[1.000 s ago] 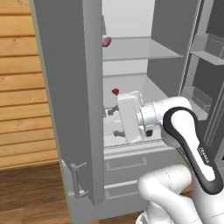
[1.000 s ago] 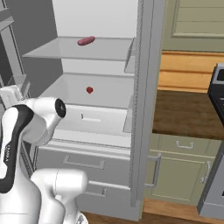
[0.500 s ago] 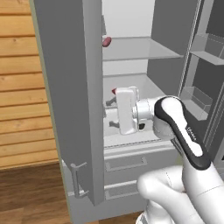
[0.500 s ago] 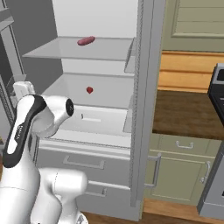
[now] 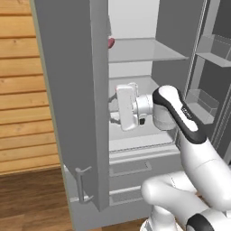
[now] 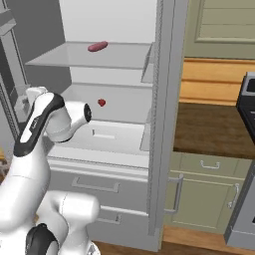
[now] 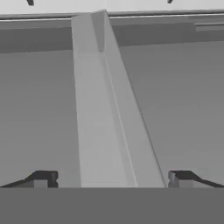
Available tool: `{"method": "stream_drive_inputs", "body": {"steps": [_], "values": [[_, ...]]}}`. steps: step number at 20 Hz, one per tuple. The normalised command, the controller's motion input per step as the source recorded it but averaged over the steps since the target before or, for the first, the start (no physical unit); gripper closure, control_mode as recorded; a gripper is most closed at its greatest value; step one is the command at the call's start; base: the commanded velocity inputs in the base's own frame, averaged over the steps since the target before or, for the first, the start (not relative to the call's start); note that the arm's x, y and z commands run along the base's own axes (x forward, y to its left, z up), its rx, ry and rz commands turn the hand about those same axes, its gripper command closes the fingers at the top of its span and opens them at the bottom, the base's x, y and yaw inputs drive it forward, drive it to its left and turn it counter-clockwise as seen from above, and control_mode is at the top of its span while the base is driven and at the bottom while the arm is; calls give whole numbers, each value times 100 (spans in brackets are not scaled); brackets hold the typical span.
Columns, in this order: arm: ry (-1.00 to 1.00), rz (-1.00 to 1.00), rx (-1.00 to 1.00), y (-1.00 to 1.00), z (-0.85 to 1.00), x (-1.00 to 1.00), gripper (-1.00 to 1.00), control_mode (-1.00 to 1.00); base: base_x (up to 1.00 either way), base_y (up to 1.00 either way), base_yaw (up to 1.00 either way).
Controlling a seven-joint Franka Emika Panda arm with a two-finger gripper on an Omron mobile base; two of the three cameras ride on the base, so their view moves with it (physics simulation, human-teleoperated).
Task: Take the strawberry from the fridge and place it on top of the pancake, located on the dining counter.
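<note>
The strawberry [image 6: 101, 102], tiny and bright red, sits on the white middle shelf [image 6: 115, 135] of the open fridge [image 5: 67, 113]. In the left base view my hand covers the berry. My gripper [image 5: 113, 109] is in front of the shelves and points toward the open left door. In the hand view the gripper [image 7: 113, 179] is open, its fingertips [image 7: 43, 179] wide apart with nothing between them, facing the grey inner side of the left fridge door. The berry lies to the right of my wrist in the right base view. The pancake and dining counter are out of view.
A paler pinkish oval lump [image 6: 97, 46] lies on the upper shelf. The open left fridge door [image 5: 90, 135] stands close beside my hand. Door racks [image 5: 203, 101] hang at the right. Two drawers [image 6: 94, 187] sit below. A brown-topped kitchen counter [image 6: 209, 130] with green cabinets adjoins the fridge.
The arm has moved up and left toward the left door and the hand still points at it. It now covers the strawberry in the left base view. The berry has not moved.
</note>
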Motion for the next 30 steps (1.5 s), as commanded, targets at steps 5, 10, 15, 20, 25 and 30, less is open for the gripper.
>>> {"method": "stream_drive_inputs", "body": {"steps": [5, 10, 15, 20, 25, 30], "values": [[0, 0, -3, 67, 0, 19, -100, -100, 0, 0, 0], [0, 0, -10, 100, 0, 0, -100, -100, 0, 0, 0], [0, 0, -8, 88, 0, 0, -100, -100, 0, 0, 0], [0, -1, -1, 57, 0, 0, -100, -100, 0, 0, 0], [-6, -2, 0, 54, 0, 0, -100, -100, 0, 0, 0], [-3, -5, -2, 50, 0, 10, -100, -100, 0, 0, 0]]}}
